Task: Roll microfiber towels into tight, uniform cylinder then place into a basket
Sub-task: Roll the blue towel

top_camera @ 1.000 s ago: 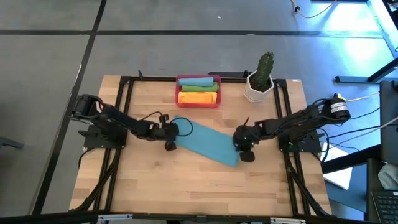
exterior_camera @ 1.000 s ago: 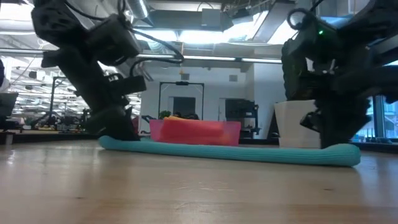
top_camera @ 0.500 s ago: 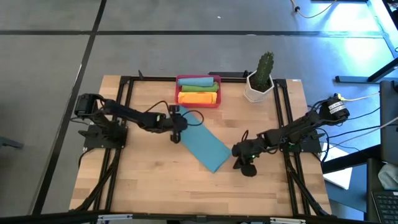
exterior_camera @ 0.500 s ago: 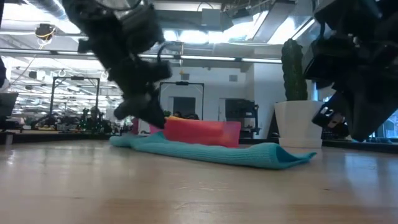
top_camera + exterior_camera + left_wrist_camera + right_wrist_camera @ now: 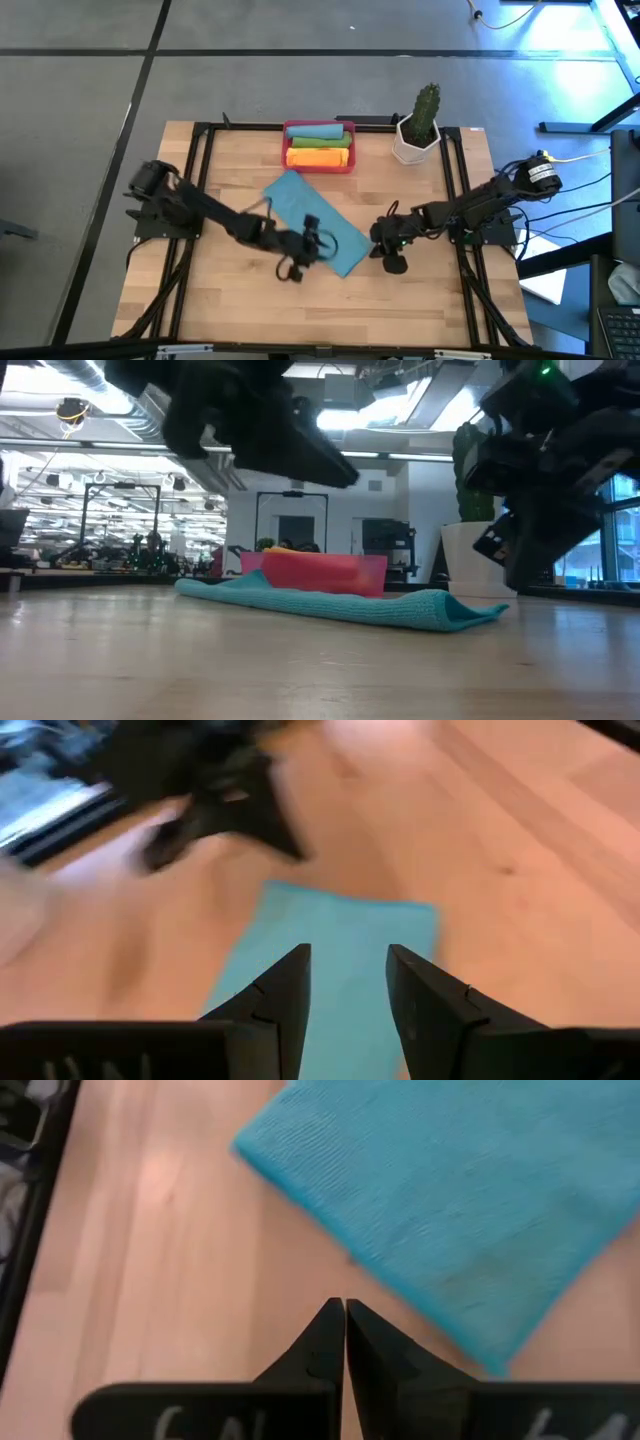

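The left pincer (image 5: 312,243) is now seen low in the centre of the high view, above the lower end of the flat teal blue microfibre towel (image 5: 312,220). Half a second ago it was at the towel's upper end, close to the basket. Its fingers (image 5: 275,1000) are parted with nothing between them. The right pincer (image 5: 385,242), just right of the towel's lower corner, has been moved a little upward; its fingers (image 5: 345,1342) are pressed together on nothing.

The towel itself has been shifted and lies unrolled on the wooden surface (image 5: 420,300), below the shallow red plastic basket (image 5: 318,146), where green, yellow and orange rolls (image 5: 318,148) are already placed. Rolling is judged not yet begun; probably the lower edge is to be taken.

In the low view the left arm is cut off at the top, and its wrist view is blurred.
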